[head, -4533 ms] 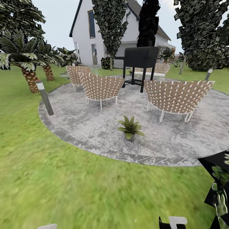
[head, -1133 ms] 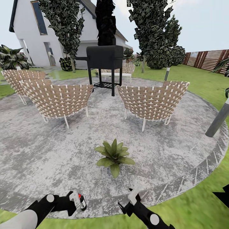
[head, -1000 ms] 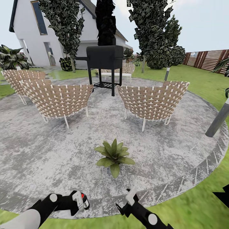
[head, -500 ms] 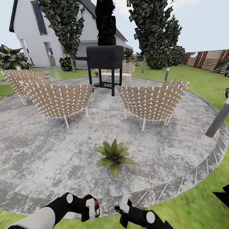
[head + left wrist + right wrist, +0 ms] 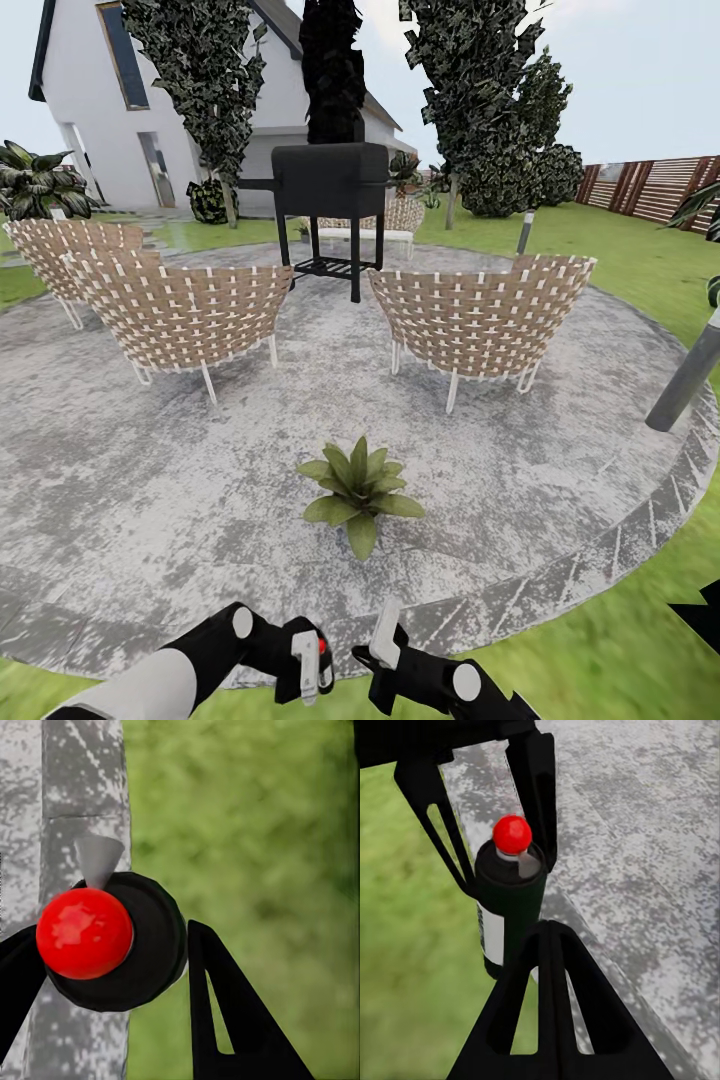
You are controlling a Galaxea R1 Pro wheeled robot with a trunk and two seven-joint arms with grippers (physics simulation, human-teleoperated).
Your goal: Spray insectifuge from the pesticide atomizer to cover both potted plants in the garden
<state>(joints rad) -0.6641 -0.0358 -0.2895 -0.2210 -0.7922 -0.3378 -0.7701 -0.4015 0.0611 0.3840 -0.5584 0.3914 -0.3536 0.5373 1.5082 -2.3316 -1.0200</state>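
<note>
Glossy red cap on the matt black atomizer (image 5: 510, 907) — rough mottled stone patio (image 5: 150, 480), woven wicker chairs (image 5: 478, 315)

Ahead of us the patio (image 5: 150, 500) lies bare from its near edge up to the plant (image 5: 358, 492), with open paving on both its sides. Behind the plant, two chairs (image 5: 180, 305) (image 5: 480, 315) stand apart with a gap between them, and the grill (image 5: 332, 195) blocks that gap farther back. A post (image 5: 685, 375) stands at the patio's right edge.
</note>
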